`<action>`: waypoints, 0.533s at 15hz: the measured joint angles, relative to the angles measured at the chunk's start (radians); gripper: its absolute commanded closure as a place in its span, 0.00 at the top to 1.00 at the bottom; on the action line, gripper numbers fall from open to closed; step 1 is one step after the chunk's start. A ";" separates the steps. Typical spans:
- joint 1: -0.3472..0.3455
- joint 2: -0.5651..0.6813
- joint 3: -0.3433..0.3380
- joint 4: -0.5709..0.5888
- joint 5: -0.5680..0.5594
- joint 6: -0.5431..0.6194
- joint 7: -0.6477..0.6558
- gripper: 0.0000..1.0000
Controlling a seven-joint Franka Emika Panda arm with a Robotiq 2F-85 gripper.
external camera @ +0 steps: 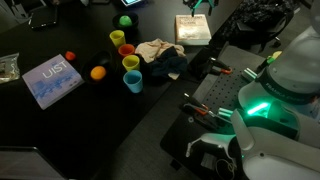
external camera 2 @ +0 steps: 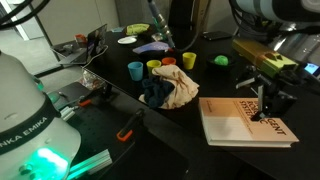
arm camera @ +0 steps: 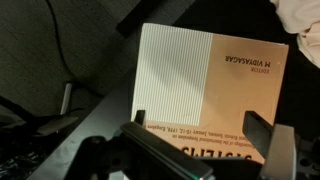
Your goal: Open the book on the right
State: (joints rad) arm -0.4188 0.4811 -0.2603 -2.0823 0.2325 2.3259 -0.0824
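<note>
1 broad black tabletop [external camera: 80, 130] fills both exterior views, its bare dark surface lying open across the lower left of the frame. The white Franka arm base with a green light [external camera: 290, 75] stands at the right. A large light-blue book with white letters [external camera: 50, 80] lies flat at the left. A crumpled beige and dark-blue cloth [external camera 2: 170, 90] sits mid-table. Just right of it in an exterior view, the small thick cream paperback book [external camera 2: 245, 120] lies closed at the lower right. The black Robotiq gripper [external camera 2: 272, 100] hangs over the paperback's right side. In the wrist view its fingers [arm camera: 265, 130] stand wide apart at the bottom of the frame, holding nothing, with the cover between them. A blue plastic cup [external camera: 133, 82], an orange plastic cup [external camera: 131, 63] and 2 yellow plastic cups [external camera: 117, 38] cluster left of the cloth, their insides too small to judge. An orange ball [external camera: 97, 72], a green ball [external camera: 125, 20] and a small red ball [external camera: 69, 57] lie nearby.
</note>
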 measured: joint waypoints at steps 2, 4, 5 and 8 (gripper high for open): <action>-0.028 0.052 0.014 0.037 0.021 0.000 -0.034 1.00; -0.065 0.097 0.036 0.070 0.051 0.000 -0.082 1.00; -0.087 0.116 0.049 0.086 0.072 0.000 -0.113 1.00; -0.155 0.166 0.085 0.132 0.120 0.000 -0.201 1.00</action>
State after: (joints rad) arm -0.5736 0.6472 -0.1750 -1.9505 0.3525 2.3256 -0.2835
